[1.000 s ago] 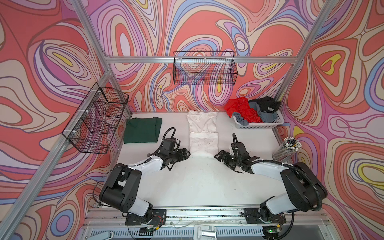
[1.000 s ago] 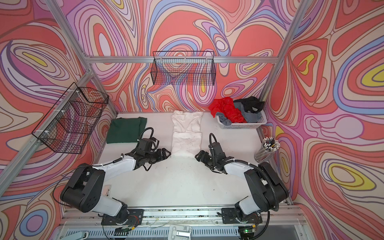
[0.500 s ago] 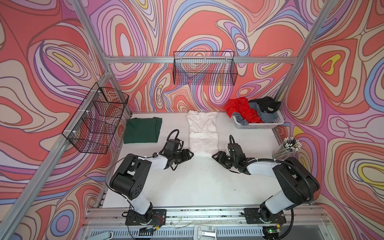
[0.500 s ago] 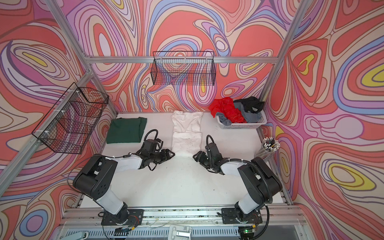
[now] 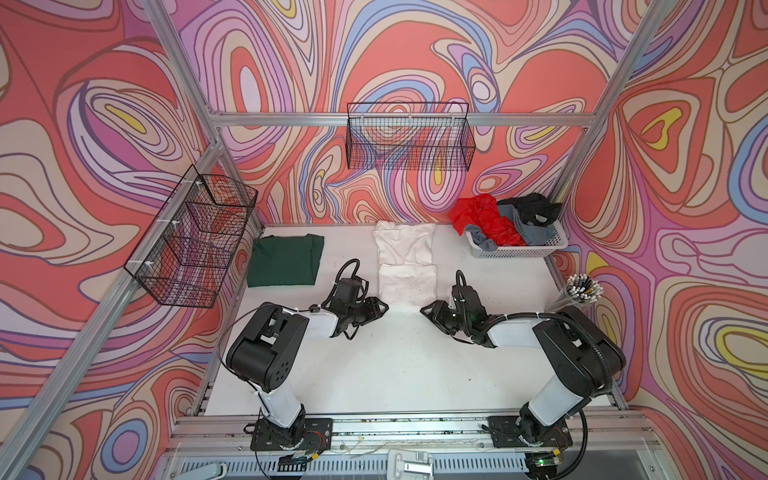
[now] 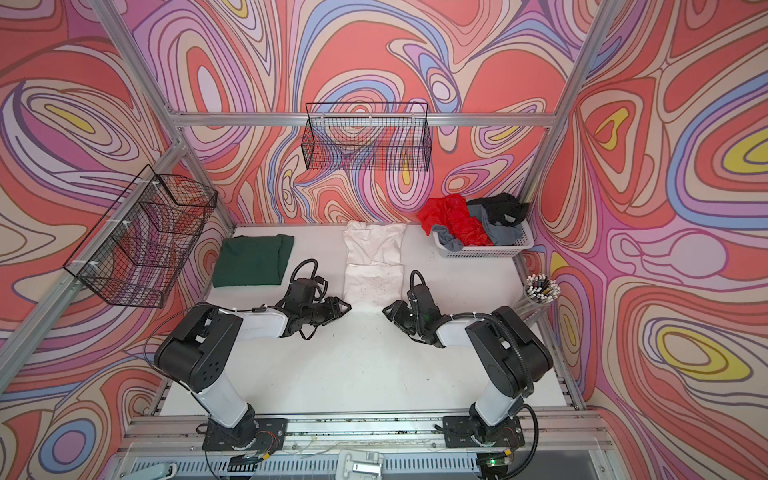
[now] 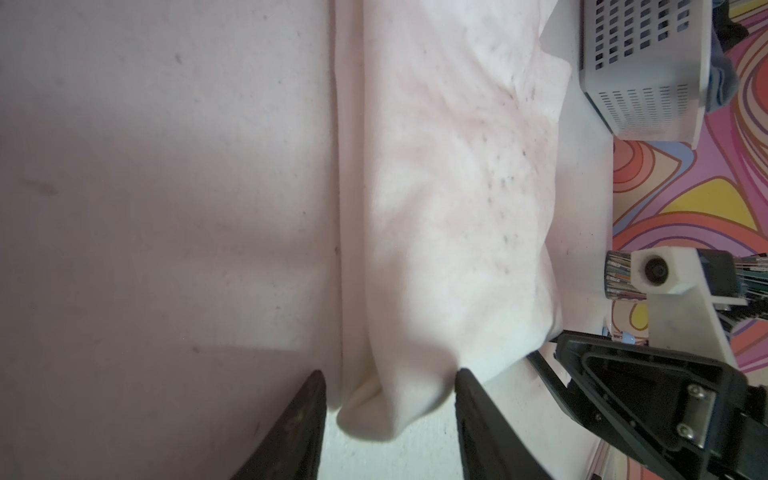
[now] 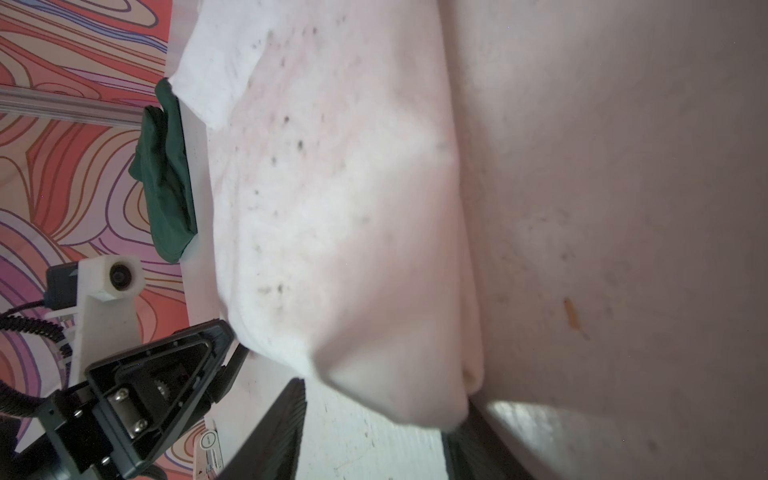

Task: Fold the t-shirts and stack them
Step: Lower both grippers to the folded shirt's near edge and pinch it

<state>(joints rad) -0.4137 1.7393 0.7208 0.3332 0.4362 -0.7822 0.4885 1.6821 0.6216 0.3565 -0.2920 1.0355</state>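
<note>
Left wrist view: your left gripper (image 7: 390, 374) stands half open astride one near corner of the white t-shirt (image 7: 449, 208), pinching nothing yet. Your right gripper (image 8: 382, 399) does likewise at the other corner. The shirt lies part-folded mid-table. If a jaw catches only the top layer, the fold may skew or drag open. The white basket (image 5: 523, 250) holds the red t-shirt (image 5: 482, 218), grey t-shirt (image 5: 530, 232) and black t-shirt (image 5: 532, 208). The green t-shirt (image 5: 284, 259) lies folded, far left. The back wire basket (image 5: 409, 137) and side wire basket (image 5: 195, 237) look empty.
</note>
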